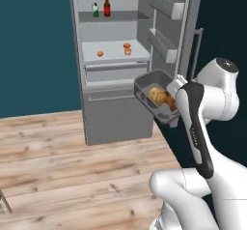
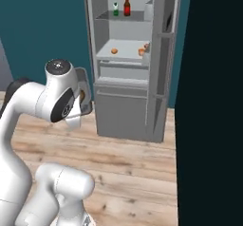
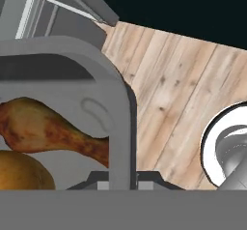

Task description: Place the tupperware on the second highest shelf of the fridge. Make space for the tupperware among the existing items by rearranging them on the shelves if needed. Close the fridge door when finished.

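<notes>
The tupperware (image 1: 153,94), a translucent grey tub with yellow-orange food inside, hangs tilted in front of the open fridge (image 1: 91,79), below shelf height. My gripper (image 1: 170,109) is shut on its right wall. In the hand view the tupperware (image 3: 72,103) shows a chicken leg, and its rim runs down between the tips of the gripper (image 3: 119,181). The pale second highest shelf (image 1: 113,46) carries an orange ball (image 1: 100,53) and an orange cup (image 1: 127,48). On the darker shelf above stand a red-brown bottle (image 1: 107,5) and a green-and-white carton (image 1: 95,9). The fridge door (image 1: 169,26) stands open at the right.
The lower drawer front (image 1: 116,113) is shut beneath the shelves. Wooden floor (image 1: 72,166) spreads in front of the fridge, with a teal wall (image 1: 34,45) to its left. A black surface (image 2: 211,101) rises at the right. My arm's wrist (image 2: 59,97) covers most of the tub in the right base view.
</notes>
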